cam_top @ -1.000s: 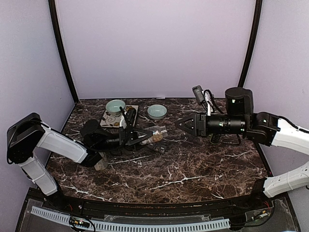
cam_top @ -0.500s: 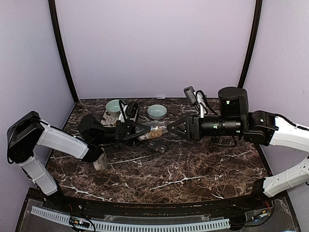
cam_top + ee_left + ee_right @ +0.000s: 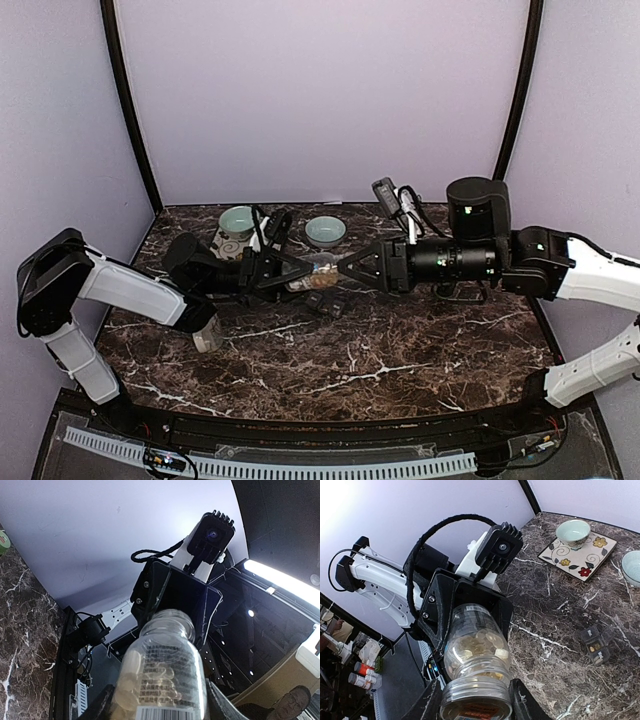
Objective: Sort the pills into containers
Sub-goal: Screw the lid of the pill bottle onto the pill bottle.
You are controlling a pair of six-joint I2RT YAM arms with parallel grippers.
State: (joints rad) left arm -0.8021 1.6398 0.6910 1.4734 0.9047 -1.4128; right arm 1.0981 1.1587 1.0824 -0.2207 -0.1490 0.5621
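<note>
Since its pills cannot be sorted until it is opened, the clear plastic pill bottle with a printed label [image 3: 320,276] is held level in the air over the middle of the dark marble table surface [image 3: 400,350], towards the far edge. This is presumably so that two arms can work the lid. The base end is clamped between the fingers of the left gripper [image 3: 295,277], by which the bottle is steadied. The lidded end [image 3: 475,704] is flanked by the fingers [image 3: 520,696] of the right gripper [image 3: 345,270]; whether they are pressed on the lid or only set around it cannot be told.

Two pale green ceramic bowls [image 3: 326,231] are set near the far edge, the left one on a floral square tile [image 3: 226,248] by the far left corner. A small clear pill organiser [image 3: 596,642] is laid below the bottle, presumably to receive pills. The label's print cannot be read, and the pills cannot be told apart by kind. The left gripper's pads are cut off in its own view.
</note>
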